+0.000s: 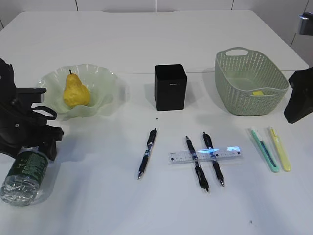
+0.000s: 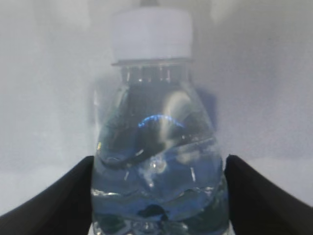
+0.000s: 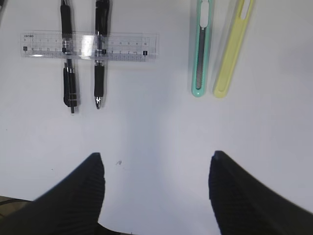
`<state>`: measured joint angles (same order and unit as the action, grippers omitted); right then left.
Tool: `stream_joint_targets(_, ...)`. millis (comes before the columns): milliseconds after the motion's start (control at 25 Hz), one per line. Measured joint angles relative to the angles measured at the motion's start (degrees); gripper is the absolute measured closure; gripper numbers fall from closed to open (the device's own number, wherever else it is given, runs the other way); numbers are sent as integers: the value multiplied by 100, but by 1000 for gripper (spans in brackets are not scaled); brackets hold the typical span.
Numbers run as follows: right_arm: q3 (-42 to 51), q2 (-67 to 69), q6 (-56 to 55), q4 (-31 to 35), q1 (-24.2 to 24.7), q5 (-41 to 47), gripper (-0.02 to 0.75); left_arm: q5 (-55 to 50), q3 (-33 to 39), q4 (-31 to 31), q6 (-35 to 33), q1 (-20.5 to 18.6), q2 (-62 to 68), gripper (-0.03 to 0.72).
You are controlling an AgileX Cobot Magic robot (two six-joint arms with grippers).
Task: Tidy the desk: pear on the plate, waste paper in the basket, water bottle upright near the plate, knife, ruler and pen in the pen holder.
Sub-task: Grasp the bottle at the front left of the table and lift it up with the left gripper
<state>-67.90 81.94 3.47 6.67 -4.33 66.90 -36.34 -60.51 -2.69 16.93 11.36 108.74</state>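
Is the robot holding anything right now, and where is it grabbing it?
The left gripper straddles the lying water bottle at its body; a firm grip cannot be told. The right gripper is empty.

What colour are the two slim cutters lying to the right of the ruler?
One knife is mint green, the other pale yellow; the right wrist view shows them best.

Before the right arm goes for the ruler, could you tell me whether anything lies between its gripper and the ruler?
Nothing visible does. In the right wrist view, bare desk separates the open right gripper from the ruler. The ruler lies across two black pens, so they sit beneath it, not in front.
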Motion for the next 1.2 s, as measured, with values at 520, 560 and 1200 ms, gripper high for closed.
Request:
stream_joint_targets(520, 0, 0, 0, 0, 0, -27, 241, -23, -31, -14, 0, 0, 28, 239)
stream_joint_targets(560, 0, 0, 0, 0, 0, -27, 241, -23, -31, -18, 0, 0, 28, 239)
stream_joint_targets(1200, 0, 0, 29, 0, 0, -27, 241, -48, -31, -40, 0, 0, 28, 300)
